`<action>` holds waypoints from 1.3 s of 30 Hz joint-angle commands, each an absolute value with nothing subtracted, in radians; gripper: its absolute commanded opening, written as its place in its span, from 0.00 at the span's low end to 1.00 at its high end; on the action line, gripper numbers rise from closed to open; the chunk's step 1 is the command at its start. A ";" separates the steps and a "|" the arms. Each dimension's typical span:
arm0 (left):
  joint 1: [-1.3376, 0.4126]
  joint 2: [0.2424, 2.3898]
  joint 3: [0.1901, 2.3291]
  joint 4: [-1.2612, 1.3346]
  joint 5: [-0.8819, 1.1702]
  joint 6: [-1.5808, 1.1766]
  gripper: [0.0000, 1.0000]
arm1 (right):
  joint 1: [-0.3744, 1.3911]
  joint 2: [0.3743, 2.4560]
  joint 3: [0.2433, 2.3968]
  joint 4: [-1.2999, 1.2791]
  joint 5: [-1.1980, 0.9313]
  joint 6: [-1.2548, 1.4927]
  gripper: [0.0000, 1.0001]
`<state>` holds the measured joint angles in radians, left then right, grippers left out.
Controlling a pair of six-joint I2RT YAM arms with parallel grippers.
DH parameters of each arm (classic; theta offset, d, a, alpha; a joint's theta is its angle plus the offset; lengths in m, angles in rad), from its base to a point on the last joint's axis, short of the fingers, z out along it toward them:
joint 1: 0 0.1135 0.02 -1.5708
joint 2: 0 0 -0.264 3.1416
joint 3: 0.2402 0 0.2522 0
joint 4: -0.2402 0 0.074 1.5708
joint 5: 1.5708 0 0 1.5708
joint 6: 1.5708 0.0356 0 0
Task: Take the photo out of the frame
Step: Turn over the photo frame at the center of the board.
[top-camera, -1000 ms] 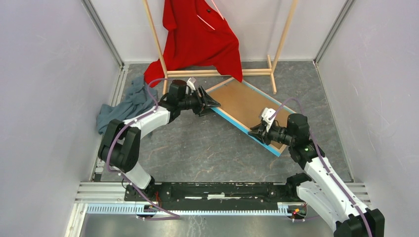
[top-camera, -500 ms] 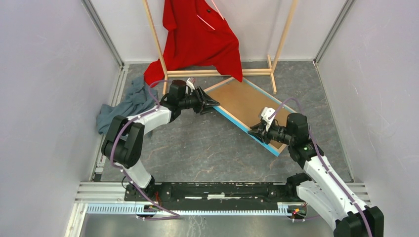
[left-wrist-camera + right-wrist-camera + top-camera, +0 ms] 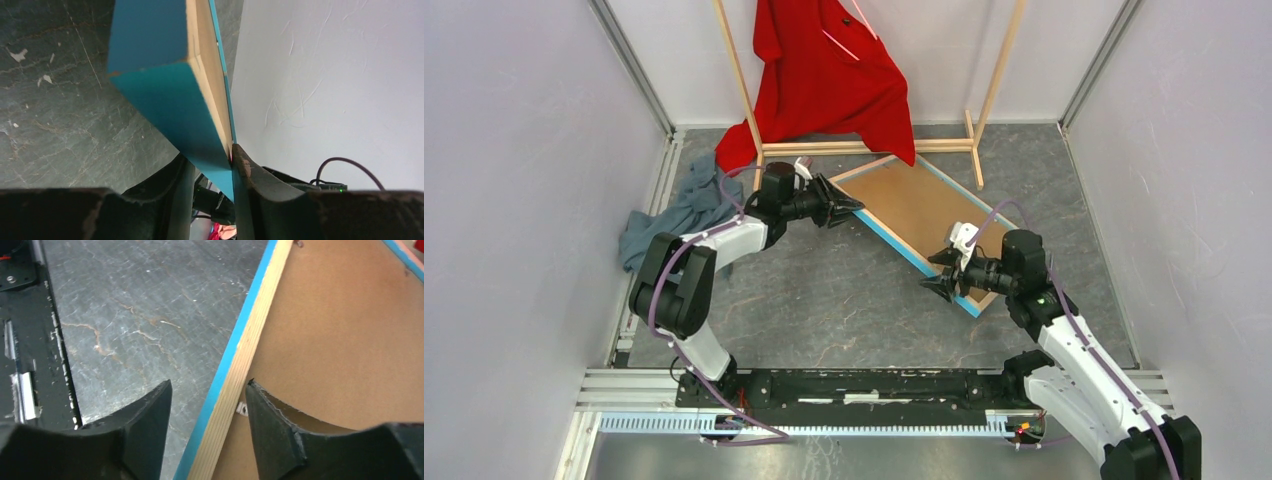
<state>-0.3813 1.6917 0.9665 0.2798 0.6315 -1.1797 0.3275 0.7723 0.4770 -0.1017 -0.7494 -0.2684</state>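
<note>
The frame is tilted face down, its near long side held up off the grey table, set at a slant, with its pale wood rails and light blue edge showing. Inside it sits the brown backing board, filling the whole opening from rail to rail. The photo is hidden beneath the board and cannot be seen in any view. In the right wrist view a small metal tab sits at the inner side of the frame's near rail, against the board.

The left gripper is at the frame's far-left corner. In its wrist view the blue edge runs down between the two fingers and both press against it, so the jaws are clamped on the frame.

The right gripper is at the frame's near long side, close to the near corner. Its jaws stand apart, one finger over the bare table outside the frame, the other over the backing board, the wood rail between them and untouched.

Just beyond the frame stands a wooden clothes rack with a red shirt hanging on it. Left of the frame a grey-blue cloth lies crumpled.
</note>
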 commanded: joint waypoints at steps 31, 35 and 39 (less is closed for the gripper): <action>-0.173 1.654 0.883 0.233 0.706 -0.973 0.38 | 0.017 1.106 0.751 -0.202 -0.656 -0.239 0.98; -0.158 1.648 0.864 0.203 0.701 -0.933 0.38 | -0.037 1.198 0.724 -0.151 -0.618 -0.201 0.98; -0.141 1.642 0.854 0.163 0.693 -0.877 0.38 | -0.072 1.261 0.725 -0.141 -0.576 -0.179 0.98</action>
<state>-0.1623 1.6913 0.8570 0.1619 0.6647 -0.9859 -0.0463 1.2270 0.7250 -0.2039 -0.6331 -0.2234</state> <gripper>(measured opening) 0.379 0.979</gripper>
